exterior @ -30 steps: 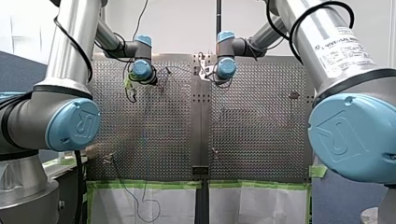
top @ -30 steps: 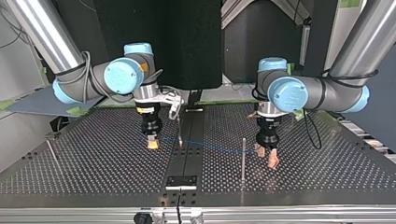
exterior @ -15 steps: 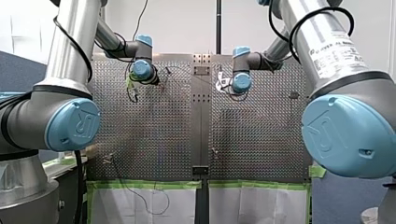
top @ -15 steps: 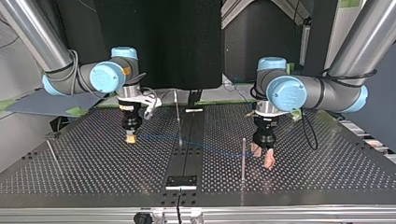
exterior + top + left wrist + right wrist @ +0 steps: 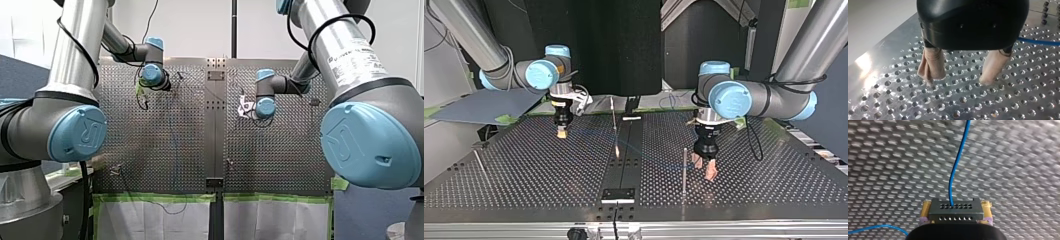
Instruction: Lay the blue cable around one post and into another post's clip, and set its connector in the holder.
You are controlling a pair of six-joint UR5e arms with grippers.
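My right gripper (image 5: 956,212) is shut on a dark connector (image 5: 955,216) with rows of small holes, yellow pads (image 5: 926,210) on either side of it. The blue cable (image 5: 958,165) leaves the connector and runs away over the perforated plate. In the top view this gripper (image 5: 560,133) hangs at the far left, and the cable (image 5: 596,133) trails faintly past a thin post (image 5: 613,122) toward a second post (image 5: 684,170). My left gripper (image 5: 704,168) stands open just beyond that post, its beige fingers (image 5: 931,67) holding nothing, with the cable (image 5: 1040,41) lying behind them.
A dark block (image 5: 618,194) sits on the centre strip near the top view's front edge, and another small fitting (image 5: 631,118) at the strip's far end. A third thin post (image 5: 480,162) leans at the left. Perforated plate (image 5: 534,175) spreads on both sides.
My right gripper has carried the connector toward the top view's left and farther back, drawing the cable past the middle post. My left gripper has stayed almost where it was, open.
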